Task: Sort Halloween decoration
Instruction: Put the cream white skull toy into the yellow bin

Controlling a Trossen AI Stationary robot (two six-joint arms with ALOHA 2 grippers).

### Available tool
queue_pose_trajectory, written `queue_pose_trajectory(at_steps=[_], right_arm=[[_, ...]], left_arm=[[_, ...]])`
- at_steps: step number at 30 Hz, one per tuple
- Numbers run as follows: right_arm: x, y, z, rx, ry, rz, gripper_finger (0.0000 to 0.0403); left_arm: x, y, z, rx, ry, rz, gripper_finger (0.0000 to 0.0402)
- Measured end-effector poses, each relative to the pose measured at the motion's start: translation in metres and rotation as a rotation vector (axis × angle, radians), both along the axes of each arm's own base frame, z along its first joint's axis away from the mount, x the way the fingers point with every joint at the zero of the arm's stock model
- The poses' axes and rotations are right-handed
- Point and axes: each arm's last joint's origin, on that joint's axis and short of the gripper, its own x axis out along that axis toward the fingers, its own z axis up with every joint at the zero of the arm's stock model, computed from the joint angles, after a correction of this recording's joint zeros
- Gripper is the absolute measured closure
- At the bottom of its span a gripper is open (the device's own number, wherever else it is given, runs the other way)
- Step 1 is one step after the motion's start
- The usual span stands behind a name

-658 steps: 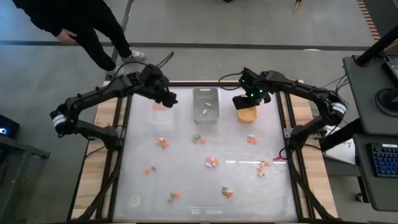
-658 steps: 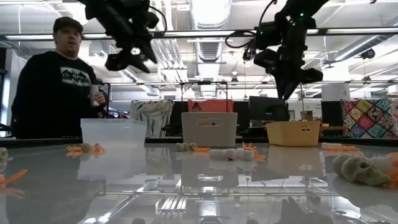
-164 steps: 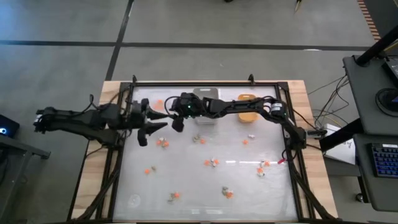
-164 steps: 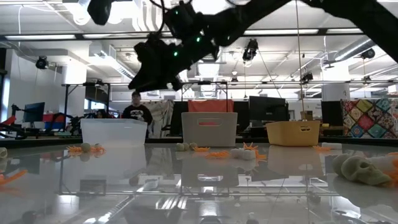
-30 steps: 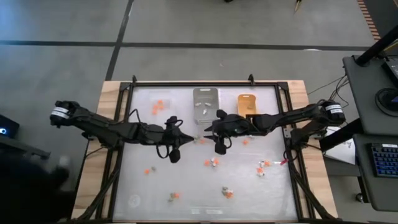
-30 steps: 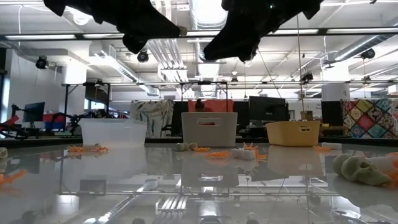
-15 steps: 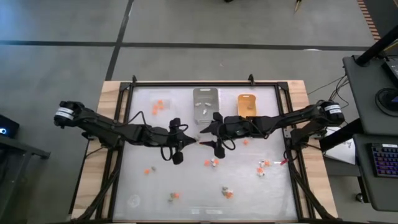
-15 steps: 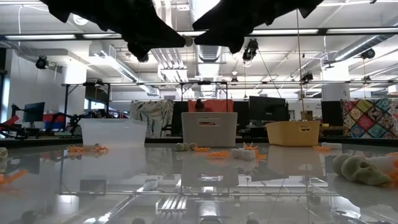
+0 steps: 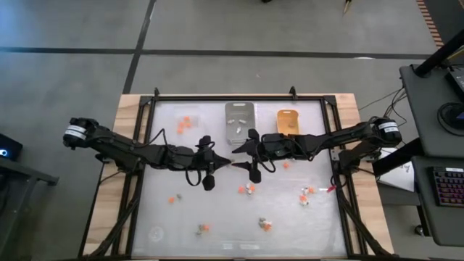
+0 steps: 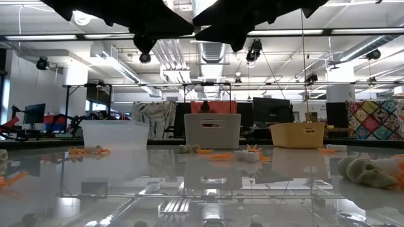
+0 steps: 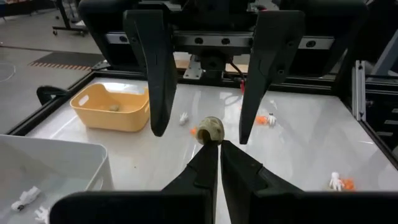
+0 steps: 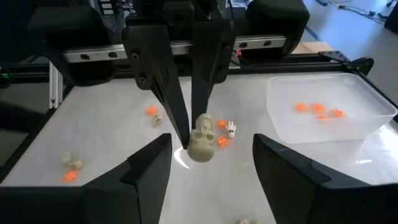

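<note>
Skull trinket [image 12: 201,140] pinched in left fingers [image 11: 214,163]; right fingers [image 12: 149,168] now wide around it

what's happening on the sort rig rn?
Handover in mid-air over the table's middle. The left gripper is shut on a small tan skull, and the right gripper stands open with a finger on either side of it, not yet closed. Other trinkets lie scattered on the table; the clear tray holds orange pieces, the yellow tray one tan one.
</note>
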Motion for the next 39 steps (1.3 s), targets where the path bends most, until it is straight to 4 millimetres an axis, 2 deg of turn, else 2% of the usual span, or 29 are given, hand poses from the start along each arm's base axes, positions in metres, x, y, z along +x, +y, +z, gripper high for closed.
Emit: queue_pose_trajectory(at_steps=[19, 39], right_arm=[[0.0013, -0.0001, 0.0040, 0.003, -0.043, -0.002, 0.0232], [0.0019, -0.0020, 0.0061, -0.002, -0.066, -0.013, 0.0371]], left_arm=[[0.0006, 0.0006, 0.0031, 0.007, -0.031, 0.022, 0.0402], [0.0005, 0.0005, 0.0030, 0.015, -0.031, 0.020, 0.0402]])
